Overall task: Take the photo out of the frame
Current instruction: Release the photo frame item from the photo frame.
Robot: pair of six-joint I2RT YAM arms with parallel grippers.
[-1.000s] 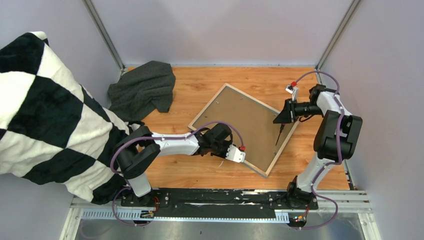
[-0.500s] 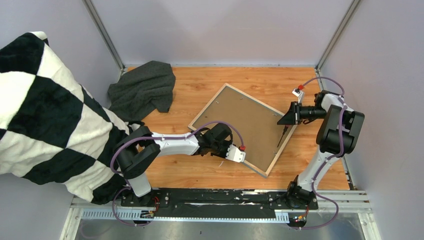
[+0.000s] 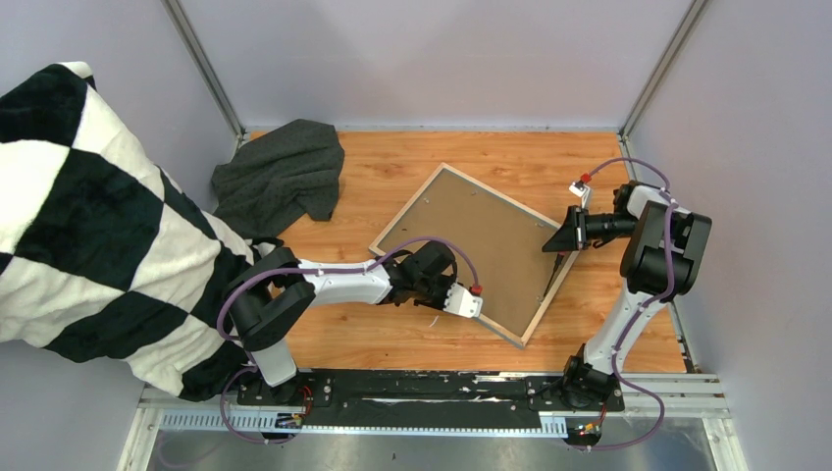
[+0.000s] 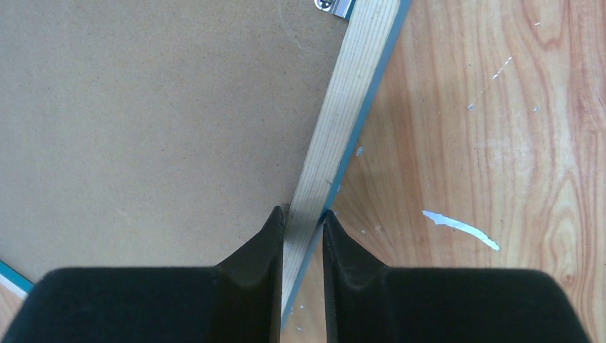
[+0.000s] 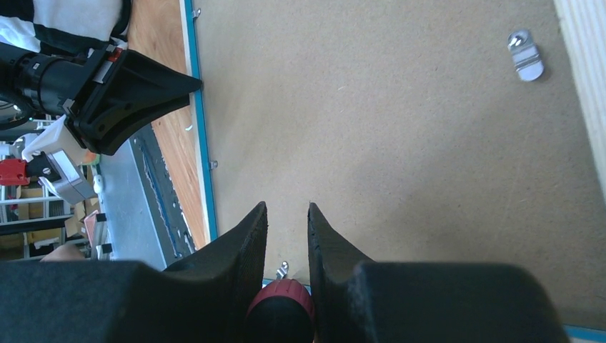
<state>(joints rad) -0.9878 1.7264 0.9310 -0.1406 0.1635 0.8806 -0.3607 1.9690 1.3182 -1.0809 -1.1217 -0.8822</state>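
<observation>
The photo is out of sight. The frame point(image 3: 409, 205) lies face down in the middle of the table point(image 3: 392, 162), turned at an angle. Its brown backing board point(image 3: 481, 235) fills the whole opening. I judge that the photo sits under that board, facing the table.

As a paper print it should be light and floppy and should crease easily. It is best taken by a corner or an edge once the board is off, not dragged flat. The frame looks thin, stiff and light, so it could slide on the smooth wood unless it is pinned. Small metal clips point(image 5: 527, 56) sit on the board near the rail; I cannot tell whether they are turned clear.

The left gripper point(image 4: 301, 218) is at the frame's near left rail. Its fingers are narrow and pinch the pale wood, one on the board side and one on the blue outer side. The right gripper point(image 5: 287, 211) hangs over the frame's right corner, also narrow. It is closed on what looks like a small screwdriver point(image 5: 281, 304) with a red handle, whose thin shaft points down toward the right rail.

Farther out, a grey cloth point(image 3: 283, 175) lies crumpled at the far left of the table. A black-and-white checked blanket point(image 3: 78, 216) bulges in from the left wall.
</observation>
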